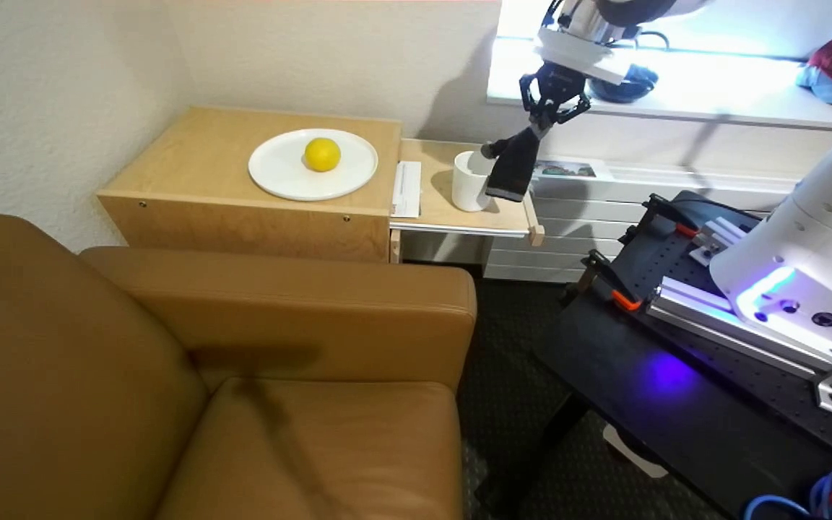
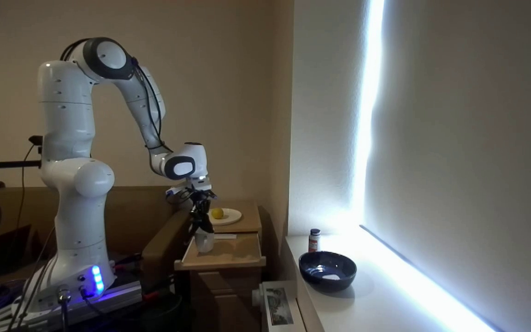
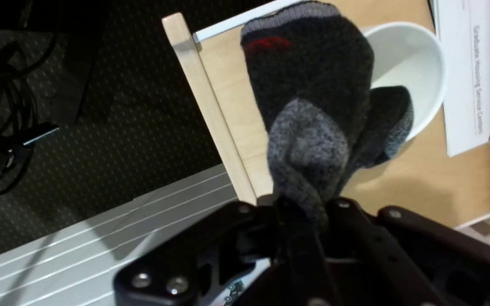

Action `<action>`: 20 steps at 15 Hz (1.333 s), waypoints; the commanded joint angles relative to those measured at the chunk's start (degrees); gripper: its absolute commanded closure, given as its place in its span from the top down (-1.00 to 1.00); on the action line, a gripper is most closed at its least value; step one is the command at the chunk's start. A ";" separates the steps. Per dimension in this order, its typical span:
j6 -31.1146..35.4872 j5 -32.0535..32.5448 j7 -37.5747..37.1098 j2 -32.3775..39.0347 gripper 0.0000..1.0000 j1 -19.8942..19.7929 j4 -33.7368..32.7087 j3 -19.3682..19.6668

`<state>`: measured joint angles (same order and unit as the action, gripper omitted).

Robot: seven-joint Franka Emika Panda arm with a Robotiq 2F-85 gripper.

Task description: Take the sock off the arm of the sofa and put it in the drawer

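Note:
My gripper (image 1: 542,121) is shut on the middle of the sock (image 1: 516,166). The sock is dark with grey parts and hangs down limp. It fills the middle of the wrist view (image 3: 306,63), beyond the fingertips (image 3: 302,208). The drawer (image 1: 436,180) is pulled out from the pale wooden cabinet (image 1: 235,141). The sock hangs over the drawer's front end, in front of a white mug (image 1: 466,189) in an exterior view. In the wrist view it overlaps the mug's opening (image 3: 423,51). The arm of the sofa (image 1: 293,278) is bare. The sofa (image 1: 329,440) stands beside the cabinet.
White papers (image 1: 407,189) lie in the drawer near the cabinet. A white plate (image 1: 293,186) with a yellow ball (image 1: 322,154) is on the cabinet top. The drawer's raised wooden front (image 2: 219,264) faces a radiator (image 1: 560,238). A dark bowl (image 2: 327,272) stands on the windowsill.

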<state>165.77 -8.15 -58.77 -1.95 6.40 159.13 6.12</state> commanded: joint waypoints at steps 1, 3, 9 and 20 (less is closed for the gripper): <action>-3.38 -9.66 1.06 -5.83 -0.94 -4.17 0.20 -0.91; -2.05 -8.22 1.72 -4.08 -0.78 -5.10 -0.25 -2.29; -4.09 -22.02 5.22 -6.58 -0.94 -1.14 -0.41 1.98; -11.10 -73.73 24.95 8.09 -0.94 -2.36 -7.14 11.18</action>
<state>158.94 -73.62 -36.49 -0.01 5.60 156.56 15.72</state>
